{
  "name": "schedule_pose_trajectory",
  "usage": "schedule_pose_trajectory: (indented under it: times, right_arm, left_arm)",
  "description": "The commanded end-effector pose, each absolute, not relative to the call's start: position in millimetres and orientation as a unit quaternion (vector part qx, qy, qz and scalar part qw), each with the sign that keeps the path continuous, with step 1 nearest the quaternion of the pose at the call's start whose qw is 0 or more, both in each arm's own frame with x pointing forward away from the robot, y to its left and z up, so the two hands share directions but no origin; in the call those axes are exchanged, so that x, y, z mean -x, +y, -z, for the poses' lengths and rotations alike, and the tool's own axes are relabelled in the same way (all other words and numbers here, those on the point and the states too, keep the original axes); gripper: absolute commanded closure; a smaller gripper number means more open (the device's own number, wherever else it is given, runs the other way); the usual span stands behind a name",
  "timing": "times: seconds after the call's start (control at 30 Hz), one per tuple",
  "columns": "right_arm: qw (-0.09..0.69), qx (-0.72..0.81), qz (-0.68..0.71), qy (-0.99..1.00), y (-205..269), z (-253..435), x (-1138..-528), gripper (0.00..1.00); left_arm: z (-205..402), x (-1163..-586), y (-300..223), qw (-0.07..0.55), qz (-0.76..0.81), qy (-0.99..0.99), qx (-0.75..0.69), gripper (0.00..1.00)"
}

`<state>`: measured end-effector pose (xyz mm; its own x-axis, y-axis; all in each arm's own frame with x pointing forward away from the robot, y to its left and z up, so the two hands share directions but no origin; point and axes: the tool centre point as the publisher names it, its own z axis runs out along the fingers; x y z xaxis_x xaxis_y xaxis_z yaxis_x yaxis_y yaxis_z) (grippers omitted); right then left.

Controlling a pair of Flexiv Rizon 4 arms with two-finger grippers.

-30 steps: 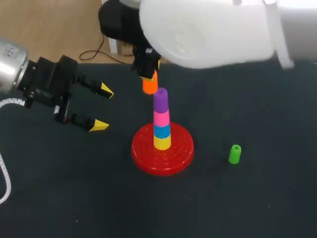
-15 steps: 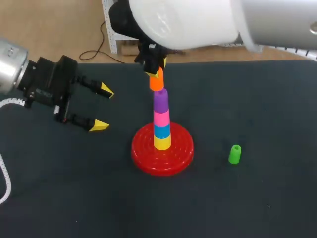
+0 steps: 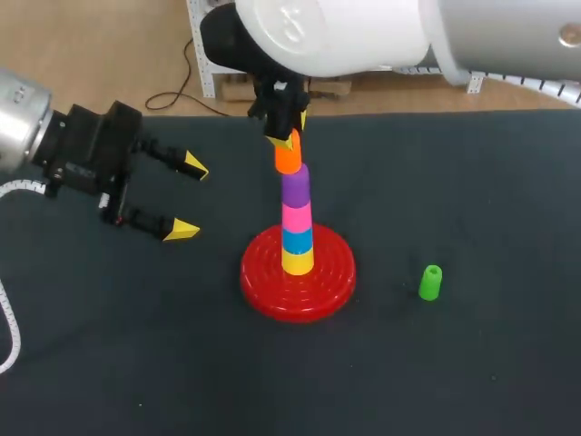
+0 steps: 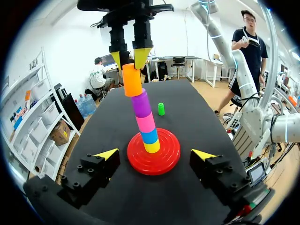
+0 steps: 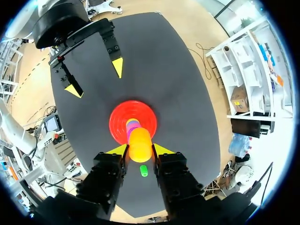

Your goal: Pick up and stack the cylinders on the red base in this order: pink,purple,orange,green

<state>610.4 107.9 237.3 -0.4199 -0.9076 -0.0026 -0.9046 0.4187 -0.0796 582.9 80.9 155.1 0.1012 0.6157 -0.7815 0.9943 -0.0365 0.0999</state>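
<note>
The orange cylinder (image 3: 288, 156) looks like a small, hollow piece of hard plastic: light, stiff and smooth, so probably a little slippery and best taken across its upper sides, leaving the open lower end free to slip over the piece below. That is how the right pincer (image 3: 289, 134) has it, clamped on the upper part from two sides with the yellow tips pointing down. The orange cylinder's lower end meets the top of the purple cylinder (image 3: 294, 187); whether it is fully seated cannot be told. Below come the pink cylinder (image 3: 296, 217), a blue cylinder (image 3: 297, 240) and a yellow cylinder (image 3: 297, 262) on the red base (image 3: 263, 286). The column is tall and narrow and, from the left wrist, leans slightly, so a sideways nudge would likely tip it; a straight-down push and a clean vertical release seem safest. The green cylinder (image 3: 430, 282) stands upright on the surface (image 3: 454, 381), well apart from the base on the right arm's side, with nothing beside it to block a grip. The left pincer (image 3: 188, 198) hangs with its fingers apart and empty, off to the other side of the base and clear of the column.
</note>
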Motion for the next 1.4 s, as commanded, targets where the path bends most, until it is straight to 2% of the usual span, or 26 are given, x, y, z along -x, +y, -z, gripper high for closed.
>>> schedule_pose_trajectory:
  times: [0.03,1.4]
  right_arm:
    - [0.024,0.538,0.031,0.842,103,-233,-607,1.0]
    - [0.034,0.539,0.011,0.842,101,-220,-606,1.0]
  left_arm:
    - [-154,-583,82,0.337,0.283,0.606,-0.662,0.0]
    - [-154,-583,82,0.337,0.283,0.606,-0.662,0.0]
